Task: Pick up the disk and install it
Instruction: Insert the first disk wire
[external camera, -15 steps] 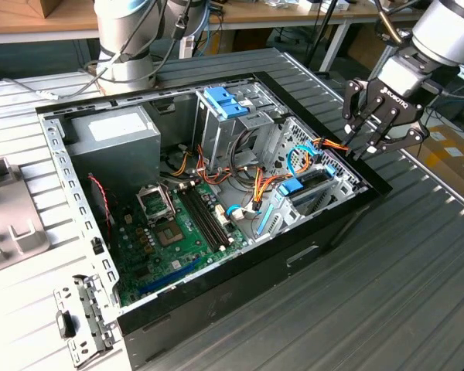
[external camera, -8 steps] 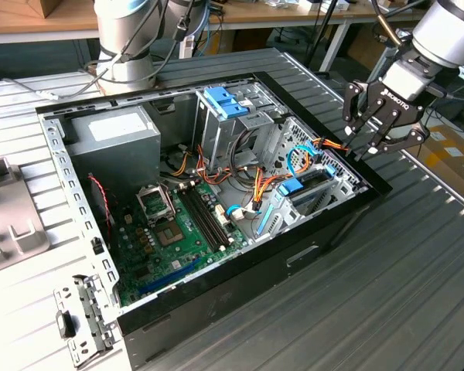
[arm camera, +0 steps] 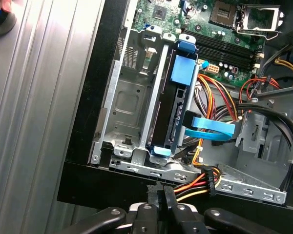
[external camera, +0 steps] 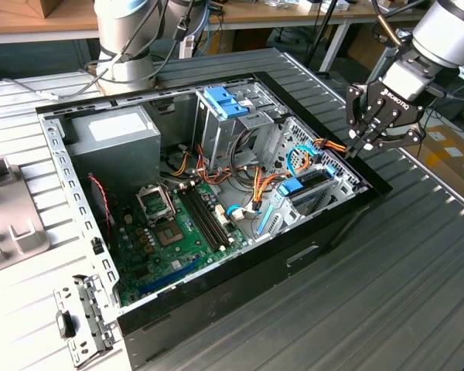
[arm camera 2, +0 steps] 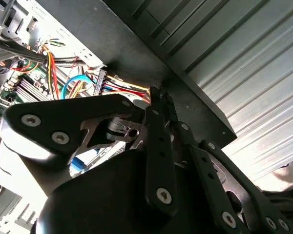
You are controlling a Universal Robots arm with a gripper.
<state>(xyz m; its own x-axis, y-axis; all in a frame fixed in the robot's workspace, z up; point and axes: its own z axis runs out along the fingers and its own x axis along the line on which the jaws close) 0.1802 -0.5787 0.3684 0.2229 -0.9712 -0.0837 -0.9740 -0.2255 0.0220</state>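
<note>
I have the open computer case lying on the ribbed table, motherboard facing up. The exterior view gives me the grey power-supply box in the far corner; the first wrist view looks straight into the drive cage. There the disk sits edge-on in its bay, blue rails showing. My gripper hangs over the case edge beside that bay, fingers nearly closed, holding nothing.

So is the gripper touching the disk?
Apart. In the first wrist view the gripper is at the case rim, and a strip of metal frame shows between it and the disk.
</note>
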